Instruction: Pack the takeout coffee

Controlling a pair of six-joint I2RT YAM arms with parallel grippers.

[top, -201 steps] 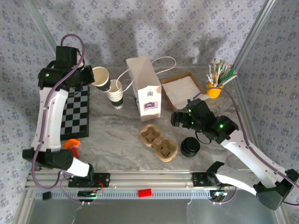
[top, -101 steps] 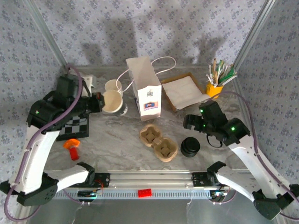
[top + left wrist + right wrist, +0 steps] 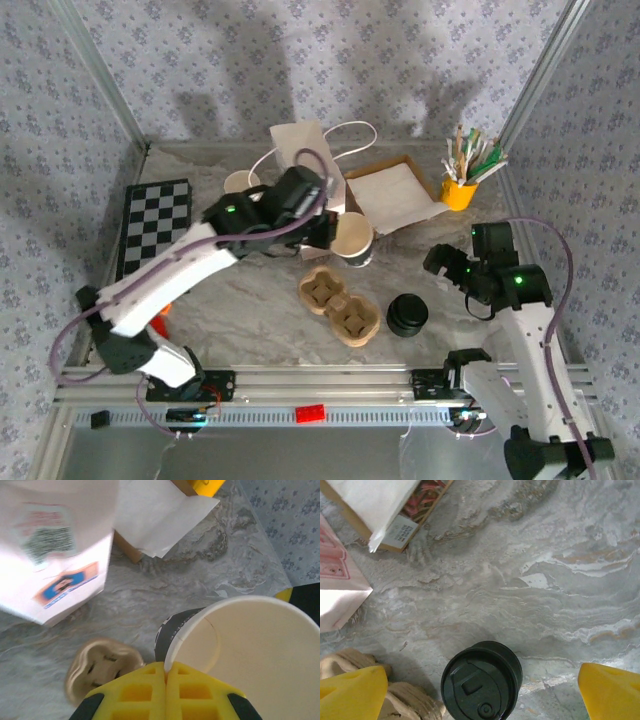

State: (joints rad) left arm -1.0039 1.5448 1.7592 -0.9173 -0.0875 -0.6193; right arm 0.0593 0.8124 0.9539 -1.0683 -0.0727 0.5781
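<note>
Marbled grey table point(image 3: 240, 300) is carrying everything, with patterned walls standing round it; the left fingers point(image 3: 145, 692) are pressing together on the rim of a lidless cream paper cup point(image 3: 250, 655) with a dark sleeve, pinching its wall between them, and the open mouth is spreading out to their right; whether the cup's base is touching the table I cannot tell; the brown pulp tray point(image 3: 100, 667) is lying just below and left of these fingers, both its wells bare, apart from the cup; the white paper bag point(image 3: 55, 545) is standing ahead of them to the left, and a cardboard box of white napkins point(image 3: 160, 515) is sitting further ahead; the right fingers point(image 3: 350, 692) are spreading wide, gripping nothing; the stack of black lids point(image 3: 481, 680) is sitting on the table between them, lower than their tips and not touching either; an end of the tray is showing just beside the left-hand finger, and the bag's corner is lying ahead of it to the left; seen from above, a chessboard point(image 3: 150, 225) is lying well off behind the left fingers, and a yellow pot of stirrers point(image 3: 462, 185) is standing beyond the right ones.
</note>
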